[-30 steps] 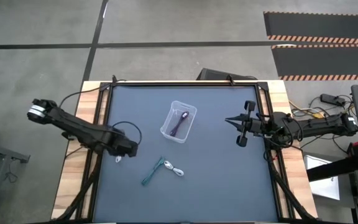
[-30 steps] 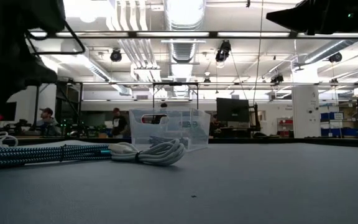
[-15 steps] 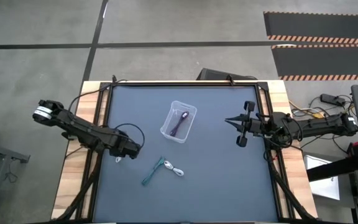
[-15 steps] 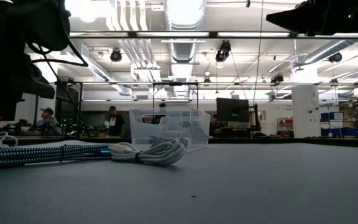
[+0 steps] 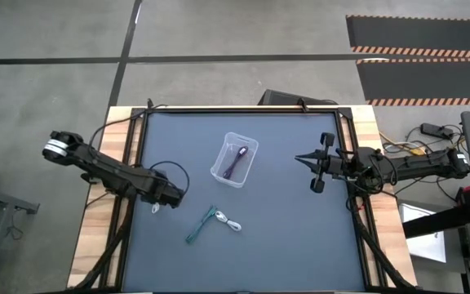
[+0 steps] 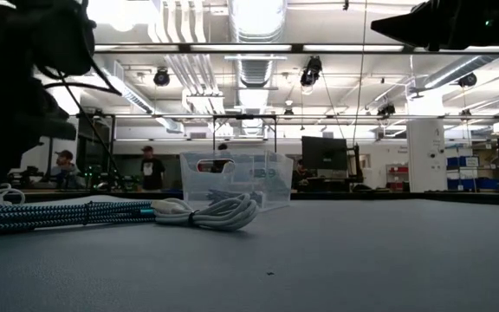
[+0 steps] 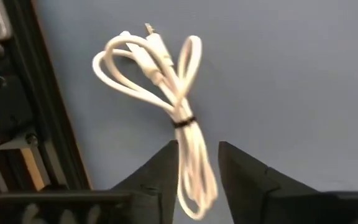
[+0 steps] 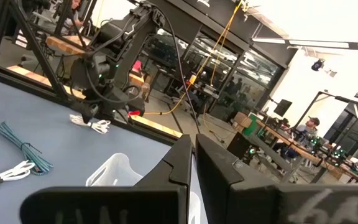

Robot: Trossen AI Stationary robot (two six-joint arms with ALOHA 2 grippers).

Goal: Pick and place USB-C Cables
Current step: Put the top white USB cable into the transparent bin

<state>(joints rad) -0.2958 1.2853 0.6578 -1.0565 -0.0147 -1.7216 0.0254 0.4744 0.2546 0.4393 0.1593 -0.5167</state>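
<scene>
My left fingers (image 7: 166,174) point down at the dark blue-grey surface (image 5: 284,237), well out to the left of the clear plastic bin (image 5: 221,173) and a little nearer the front edge than it. They stand apart, and one end of a thin white USB-C cable bundled with a black tie (image 7: 166,81) lies in the gap between them. I do not see them pinching it. The rest of that cable loops away from the tips on the surface, close to the black frame rail at the surface's left edge.

Between that cable and the bin, closer to the front edge, lie two more cables side by side. One is a teal-green braided USB-C cable (image 5: 200,225), stretched long and slanting. The other is a second white coiled USB-C cable (image 5: 232,224), just to its right, with their upper ends touching or nearly so. Both are outside the bin, just in front of it.

The bin sits near the middle of the surface, and a purple USB-C cable (image 5: 236,162) lies inside it.

On the far side of the bin from my left arm, to its right and well apart from it, my right fingers (image 8: 179,162) hang above the surface, pressed together on nothing and pointing toward the bin.

Beyond the surface, people stand in the room behind.
</scene>
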